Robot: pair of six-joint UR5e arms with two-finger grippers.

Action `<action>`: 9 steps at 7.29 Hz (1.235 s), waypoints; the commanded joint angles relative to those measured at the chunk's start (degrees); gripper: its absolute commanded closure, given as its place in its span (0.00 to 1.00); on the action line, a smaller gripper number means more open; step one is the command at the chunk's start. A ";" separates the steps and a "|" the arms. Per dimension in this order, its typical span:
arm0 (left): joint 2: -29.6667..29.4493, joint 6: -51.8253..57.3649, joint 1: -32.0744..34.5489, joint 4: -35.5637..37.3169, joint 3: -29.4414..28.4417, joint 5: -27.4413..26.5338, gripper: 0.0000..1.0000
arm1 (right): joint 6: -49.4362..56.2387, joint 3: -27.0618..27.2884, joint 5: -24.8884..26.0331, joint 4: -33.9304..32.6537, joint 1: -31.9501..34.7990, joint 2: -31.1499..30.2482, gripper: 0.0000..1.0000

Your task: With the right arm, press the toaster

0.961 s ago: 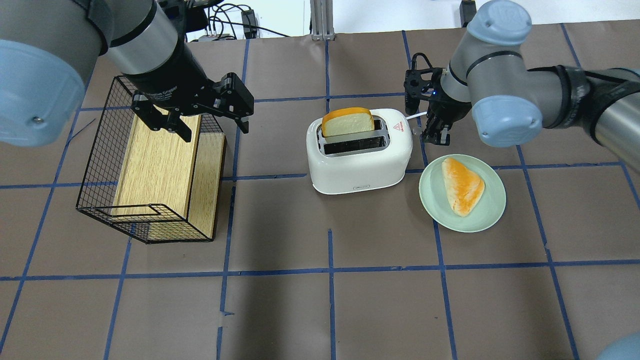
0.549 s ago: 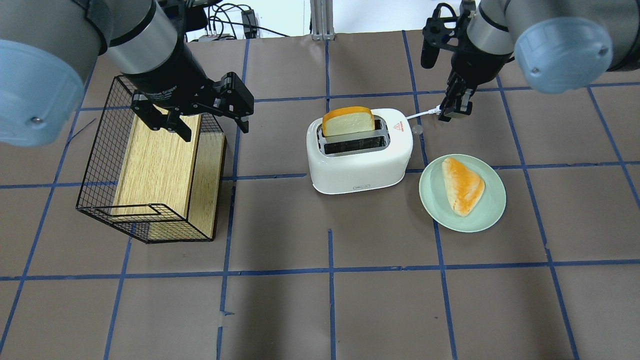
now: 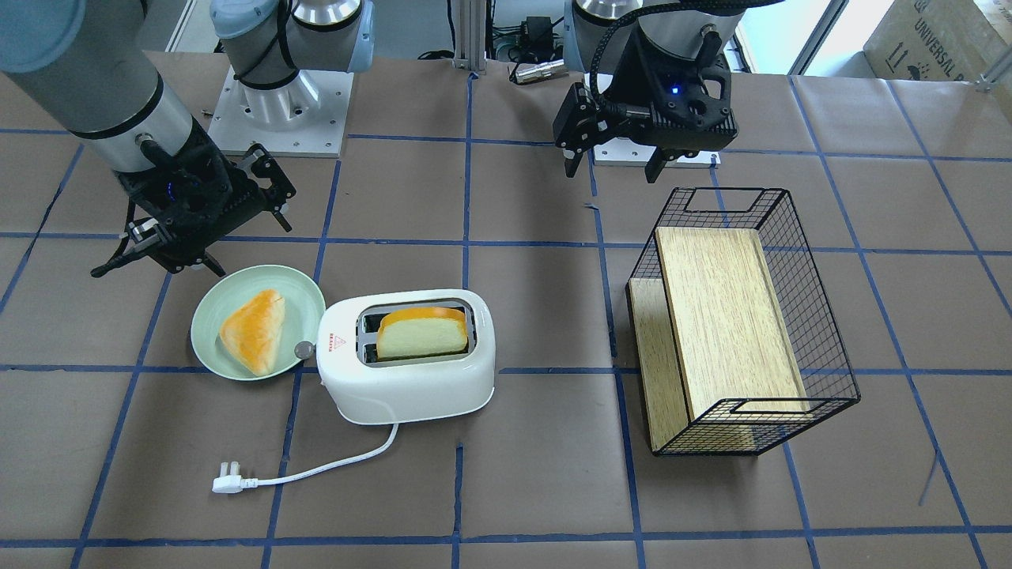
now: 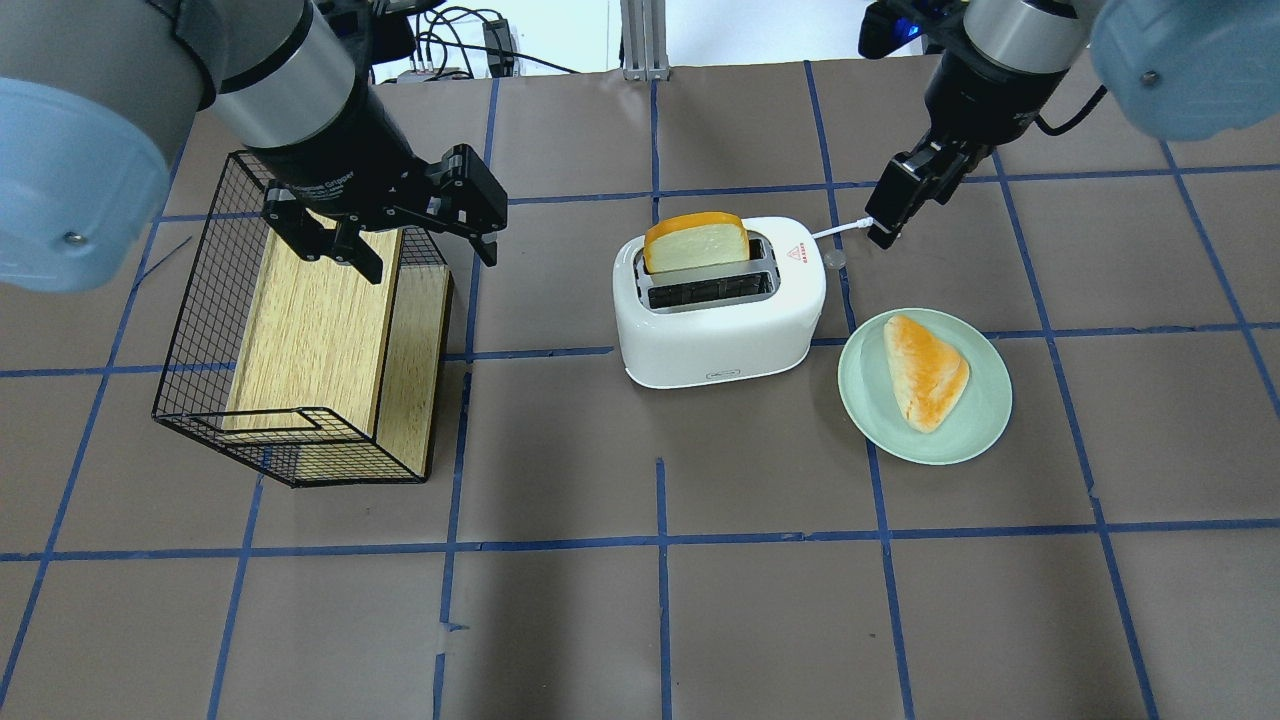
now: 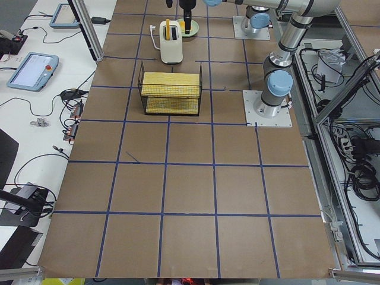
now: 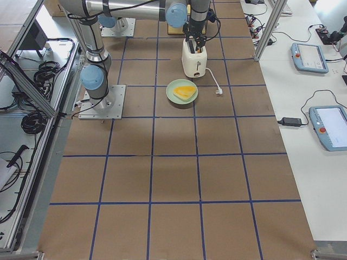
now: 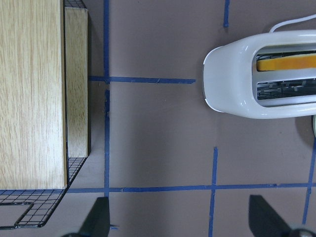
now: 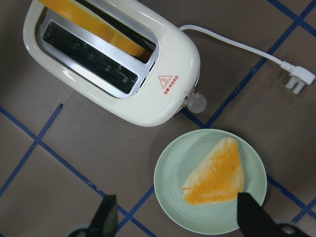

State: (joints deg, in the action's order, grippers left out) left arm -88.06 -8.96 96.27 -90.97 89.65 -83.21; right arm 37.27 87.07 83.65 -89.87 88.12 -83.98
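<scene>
The white toaster (image 4: 720,325) stands mid-table with a bread slice (image 4: 695,245) upright in its far slot. Its small round knob (image 4: 835,259) is on the end that faces the plate. The toaster also shows in the front view (image 3: 403,391) and in the right wrist view (image 8: 148,94). My right gripper (image 4: 900,200) is open and empty. It hangs in the air beyond the knob end, apart from the toaster; its fingertips (image 8: 106,217) stand wide apart. My left gripper (image 4: 420,245) is open and empty above bare table between the black wire basket (image 4: 190,330) and the toaster, toward the near side.
A pale green plate (image 4: 870,410) with a wedge of bread (image 4: 925,370) lies right of the toaster. The toaster's white cord and plug (image 3: 228,483) trail on the far side. The basket holds a wooden board (image 4: 310,330).
My right gripper has risen and pulled back from the toaster's knob end toward the far right, and its wrist has turned. The left arm and the toaster have not moved.
</scene>
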 commanded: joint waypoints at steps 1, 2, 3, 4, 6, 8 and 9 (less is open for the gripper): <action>0.00 0.00 0.06 0.00 -0.09 -0.02 0.00 | -15.67 -0.41 4.92 0.58 0.04 -1.09 0.07; 0.00 0.00 0.06 0.00 0.00 0.07 0.00 | -19.74 0.46 4.94 0.66 0.04 -2.84 0.00; 0.00 0.00 -0.03 0.00 0.00 -0.02 0.00 | -20.04 0.90 4.94 1.36 0.04 -3.38 0.00; 0.00 0.00 -0.03 0.00 0.00 -0.02 0.00 | -20.40 0.91 4.16 2.41 0.13 -3.38 0.00; 0.00 0.00 0.06 0.00 0.00 -0.02 0.00 | -25.64 0.91 5.02 2.25 0.13 -2.86 0.00; 0.00 0.00 -0.03 0.00 0.00 -0.02 0.00 | -28.48 0.91 5.03 2.34 0.13 -2.94 0.00; 0.00 0.00 -0.03 0.00 0.00 -0.02 0.00 | -28.57 0.99 4.95 2.51 0.13 -2.94 0.00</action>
State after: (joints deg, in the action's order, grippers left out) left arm -88.07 -8.96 96.26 -90.97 89.65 -83.23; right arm 9.51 88.00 88.62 -87.52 88.24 -86.93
